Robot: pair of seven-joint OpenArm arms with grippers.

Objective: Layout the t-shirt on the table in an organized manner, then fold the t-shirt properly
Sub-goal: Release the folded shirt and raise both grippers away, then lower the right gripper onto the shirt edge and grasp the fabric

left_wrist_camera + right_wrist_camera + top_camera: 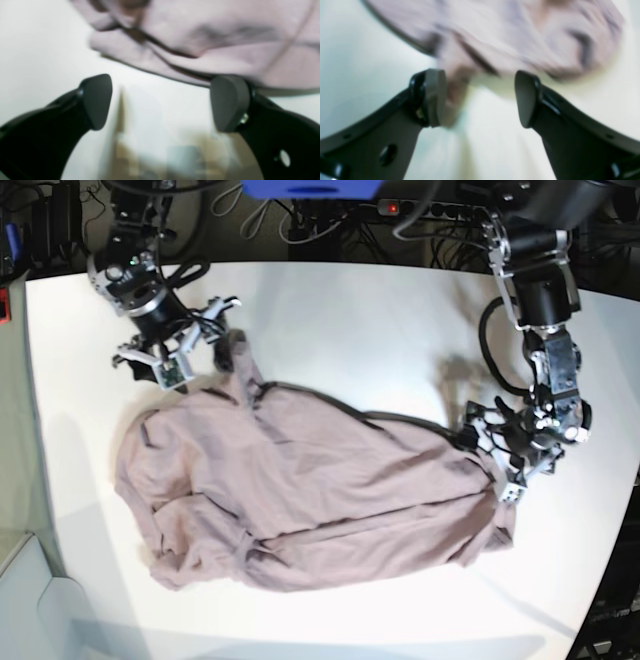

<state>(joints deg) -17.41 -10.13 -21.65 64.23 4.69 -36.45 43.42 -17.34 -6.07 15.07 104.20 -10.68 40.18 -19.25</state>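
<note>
t-shirt (300,500) lies rumpled, spread across the near-middle of the table (350,320) | left gripper (160,102) jaws wide apart, empty, at the shirt's edge, contact unclear in blur | right gripper (480,98) spread, empty, by far corner

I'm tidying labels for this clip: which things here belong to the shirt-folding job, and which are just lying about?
Job:
t-shirt, lying rumpled
table
left gripper, open at the shirt's edge
right gripper, open by the shirt

Lying about:
cables beyond the table's far edge
power strip among them
</note>
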